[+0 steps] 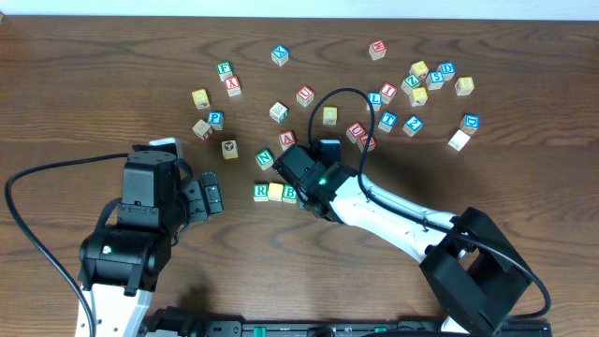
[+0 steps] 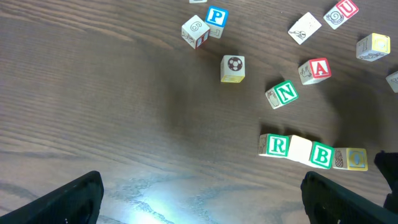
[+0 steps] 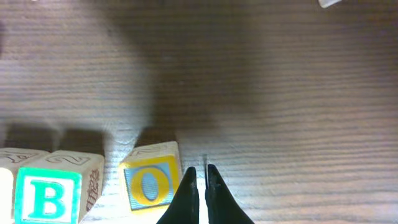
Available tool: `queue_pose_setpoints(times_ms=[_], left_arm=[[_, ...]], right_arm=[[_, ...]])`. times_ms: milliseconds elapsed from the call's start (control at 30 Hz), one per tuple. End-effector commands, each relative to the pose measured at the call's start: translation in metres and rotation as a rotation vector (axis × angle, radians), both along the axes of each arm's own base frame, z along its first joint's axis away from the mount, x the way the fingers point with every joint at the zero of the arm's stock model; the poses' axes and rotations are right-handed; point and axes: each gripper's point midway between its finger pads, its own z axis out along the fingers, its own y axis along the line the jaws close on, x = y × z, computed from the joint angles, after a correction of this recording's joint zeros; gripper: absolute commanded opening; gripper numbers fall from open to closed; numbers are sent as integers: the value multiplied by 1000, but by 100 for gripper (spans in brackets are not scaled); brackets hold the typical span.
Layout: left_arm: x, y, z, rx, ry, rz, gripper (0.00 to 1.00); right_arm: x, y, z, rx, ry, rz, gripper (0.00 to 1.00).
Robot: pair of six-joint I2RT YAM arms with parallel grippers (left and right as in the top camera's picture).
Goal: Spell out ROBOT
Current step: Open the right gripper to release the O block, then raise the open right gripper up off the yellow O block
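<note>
Right wrist: right gripper found closed, empty; yellow wooden O block set just left of it, green-lettered wooden B block beyond. Left wrist: left gripper held wide, lettered block row ahead-right. Overhead: row lies between both grippers.

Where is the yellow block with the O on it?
In the right wrist view, the O block sits near the bottom edge, just right of the green B block, with the right hand close on its other side.
</note>
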Motion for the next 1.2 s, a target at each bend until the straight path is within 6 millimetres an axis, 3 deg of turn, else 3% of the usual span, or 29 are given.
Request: queue_pose_setpoints(times_ms=[0,567,1167], left_arm=[[3,2,8,9,-20,-1,100],[3,2,8,9,-20,-1,100],[3,2,8,9,-20,-1,100]], right_arm=[[-4,-4,-3,-2,-1,-14,1],[-6,-8,-12,-1,-10,-19,1],[-3,4,-14,31,-18,48,1]])
